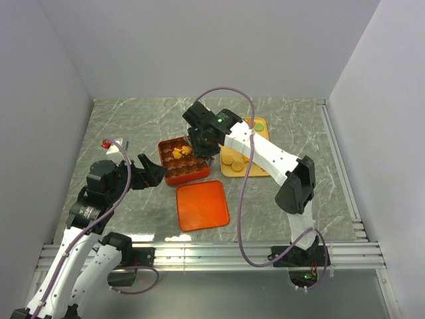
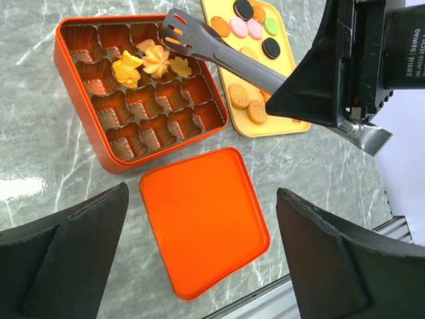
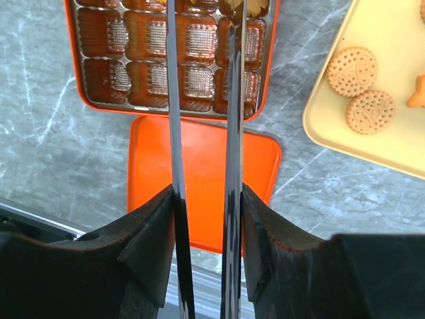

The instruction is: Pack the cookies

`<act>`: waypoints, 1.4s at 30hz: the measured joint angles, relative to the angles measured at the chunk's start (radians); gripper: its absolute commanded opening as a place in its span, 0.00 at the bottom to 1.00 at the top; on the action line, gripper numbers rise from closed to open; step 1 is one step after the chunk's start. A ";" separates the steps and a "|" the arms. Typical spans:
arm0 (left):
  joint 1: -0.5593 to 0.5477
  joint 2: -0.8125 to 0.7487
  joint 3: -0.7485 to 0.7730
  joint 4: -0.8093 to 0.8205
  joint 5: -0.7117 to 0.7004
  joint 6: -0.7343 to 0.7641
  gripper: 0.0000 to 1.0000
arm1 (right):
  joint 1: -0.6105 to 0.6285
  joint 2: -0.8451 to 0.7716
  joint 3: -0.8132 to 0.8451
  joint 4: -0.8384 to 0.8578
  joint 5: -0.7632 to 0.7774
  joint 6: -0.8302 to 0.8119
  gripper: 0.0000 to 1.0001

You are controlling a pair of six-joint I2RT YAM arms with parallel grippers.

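Observation:
The cookies lie in two places: three orange-tan ones [image 2: 149, 63] in the orange-red gridded box [image 2: 78, 121], and several round tan, pink, green and black ones [image 2: 251, 106] on the yellow tray [image 2: 282, 125]. My right gripper [image 3: 207, 194] is shut on dark tongs [image 3: 174, 100]. The tongs [image 2: 219, 48] reach over the box, and their tips hover just above the cookies in it with nothing visibly held between them. My left gripper [image 2: 201, 193] is open and empty, raised above the bare table, left of the box [image 1: 183, 161].
The lid [image 1: 202, 205] lies flat on the grey marbled table in front of the box. The tray [image 1: 247, 171] sits right of the box, partly under my right arm. White walls enclose the table, and a metal rail runs along the near edge.

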 measured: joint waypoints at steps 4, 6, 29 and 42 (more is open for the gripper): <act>0.000 0.000 0.000 0.000 0.000 0.000 0.99 | 0.000 0.005 0.008 0.007 -0.006 0.000 0.46; 0.000 0.000 0.000 0.000 0.000 0.000 0.99 | 0.000 0.019 0.033 0.010 -0.010 0.000 0.46; -0.008 0.000 0.000 0.000 -0.010 0.000 0.99 | 0.000 0.067 -0.099 0.085 -0.053 0.001 0.43; -0.008 0.000 0.000 0.000 -0.018 0.000 0.99 | -0.004 0.017 0.091 0.029 -0.040 0.000 0.44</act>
